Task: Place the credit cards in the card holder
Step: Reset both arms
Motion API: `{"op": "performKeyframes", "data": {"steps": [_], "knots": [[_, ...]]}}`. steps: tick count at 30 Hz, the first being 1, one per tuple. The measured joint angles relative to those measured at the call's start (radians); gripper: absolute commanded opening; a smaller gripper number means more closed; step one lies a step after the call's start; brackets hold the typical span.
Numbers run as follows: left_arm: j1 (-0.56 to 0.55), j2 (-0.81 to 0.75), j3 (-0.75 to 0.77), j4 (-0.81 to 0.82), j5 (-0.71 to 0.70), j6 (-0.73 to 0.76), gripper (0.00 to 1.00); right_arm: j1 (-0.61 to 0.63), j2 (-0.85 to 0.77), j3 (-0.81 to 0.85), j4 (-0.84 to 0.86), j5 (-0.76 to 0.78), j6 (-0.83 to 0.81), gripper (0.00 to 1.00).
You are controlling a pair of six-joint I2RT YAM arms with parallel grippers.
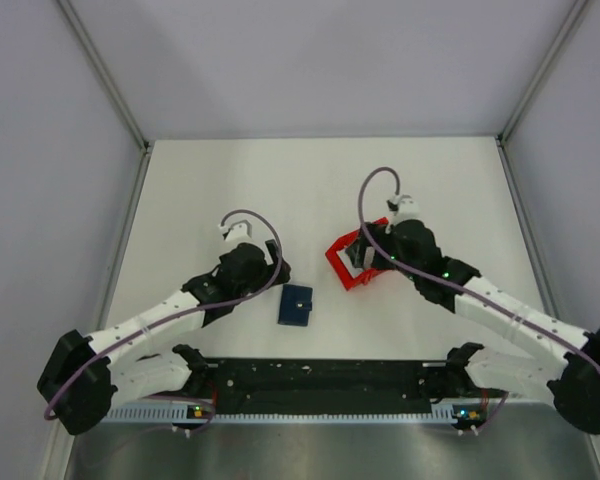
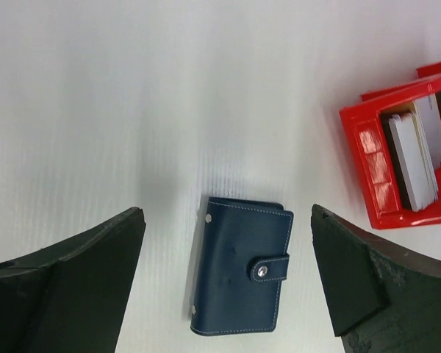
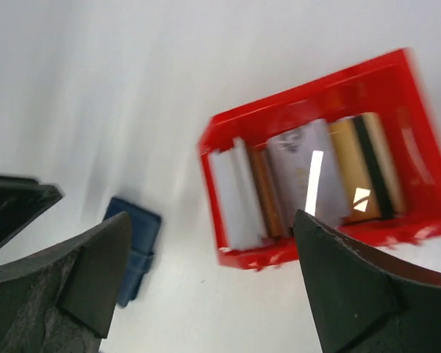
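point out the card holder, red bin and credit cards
card holder [image 2: 239,268]: left wrist view, middle of its closed cover
red bin [image 2: 371,163]: left wrist view, its side wall
credit cards [image 2: 413,158]: left wrist view, pale card's face

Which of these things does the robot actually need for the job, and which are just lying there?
Needed: credit cards, upright in the red bin; card holder, snapped shut on the table.
Just there: the red bin itself, only a container for the cards.

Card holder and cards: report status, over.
Left gripper open, over card holder. Right gripper open, over red bin. Credit cards in bin, none loaded. Holder shut, snap tab fastened.
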Motion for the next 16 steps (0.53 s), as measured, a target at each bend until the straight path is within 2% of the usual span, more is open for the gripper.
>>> {"op": "performKeyframes", "data": {"steps": [3, 7, 10, 13, 16], "knots": [[0.002, 0.000, 0.018, -0.022, -0.048, -0.001, 0.98, -0.163, -0.127, -0.074, -0.019, -0.001, -0.003, 0.97], [0.003, 0.001, 0.019, -0.043, -0.091, 0.001, 0.98, -0.393, -0.194, -0.119, -0.058, -0.019, -0.029, 0.99], [0.007, 0.003, 0.029, -0.054, -0.113, 0.006, 0.98, -0.518, -0.231, -0.144, -0.081, -0.008, -0.055, 0.99], [0.015, 0.016, 0.050, -0.056, -0.132, 0.015, 0.98, -0.579, -0.248, -0.164, -0.080, 0.022, -0.082, 0.99], [0.029, 0.026, 0.068, -0.054, -0.143, 0.024, 0.98, -0.587, -0.237, -0.190, -0.069, 0.060, -0.106, 0.99]]}}
